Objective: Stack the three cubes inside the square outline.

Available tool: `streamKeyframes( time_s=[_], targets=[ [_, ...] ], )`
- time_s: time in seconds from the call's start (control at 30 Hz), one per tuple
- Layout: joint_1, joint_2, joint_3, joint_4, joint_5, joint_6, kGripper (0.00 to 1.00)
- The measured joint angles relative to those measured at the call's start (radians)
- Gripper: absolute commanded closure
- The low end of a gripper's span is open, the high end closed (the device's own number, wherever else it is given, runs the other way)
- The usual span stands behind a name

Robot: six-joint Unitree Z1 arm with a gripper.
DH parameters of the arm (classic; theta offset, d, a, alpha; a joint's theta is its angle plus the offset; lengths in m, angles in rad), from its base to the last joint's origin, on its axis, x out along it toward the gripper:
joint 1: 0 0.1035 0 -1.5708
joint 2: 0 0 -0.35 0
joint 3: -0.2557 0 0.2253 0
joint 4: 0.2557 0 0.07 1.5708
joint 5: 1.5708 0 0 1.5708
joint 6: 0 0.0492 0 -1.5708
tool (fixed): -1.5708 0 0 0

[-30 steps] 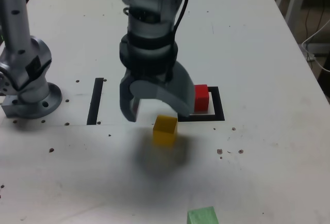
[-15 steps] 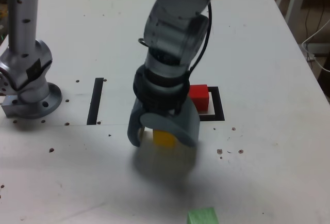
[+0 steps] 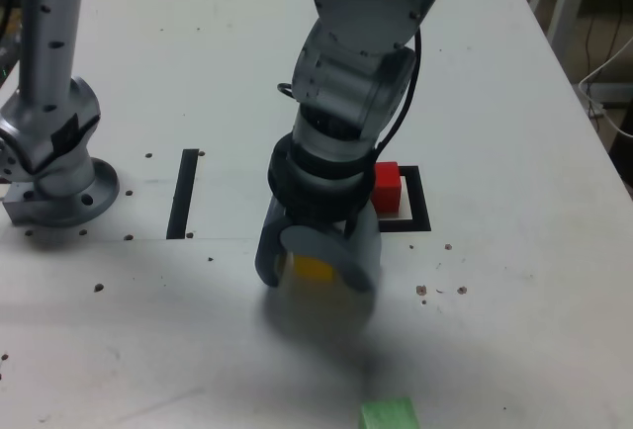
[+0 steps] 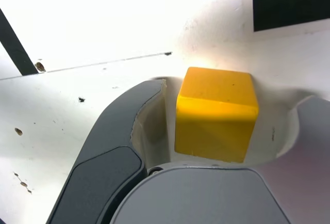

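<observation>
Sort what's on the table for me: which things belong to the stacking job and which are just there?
Job:
yellow cube, between the gripper's jaws
red cube, inside the square outline
green cube, at the near edge

Just there:
black strip
grey arm base

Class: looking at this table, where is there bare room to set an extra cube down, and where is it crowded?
Free: the broad far tabletop beyond the black strip, and the near stretch left of the green cube in the exterior view. Crowded: the centre, where the gripper straddles the yellow cube beside the square outline holding the red cube.
</observation>
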Motion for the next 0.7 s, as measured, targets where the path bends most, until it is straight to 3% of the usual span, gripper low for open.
streamKeyframes(
  time_s=[0.27, 0.7],
  targets=[
    [0.006, 0.0, -0.004, 0.02, 0.028, -0.005, 0.48],
    [0.007, 0.005, -0.025, 0.041, 0.046, -0.005, 0.72]
  ],
)
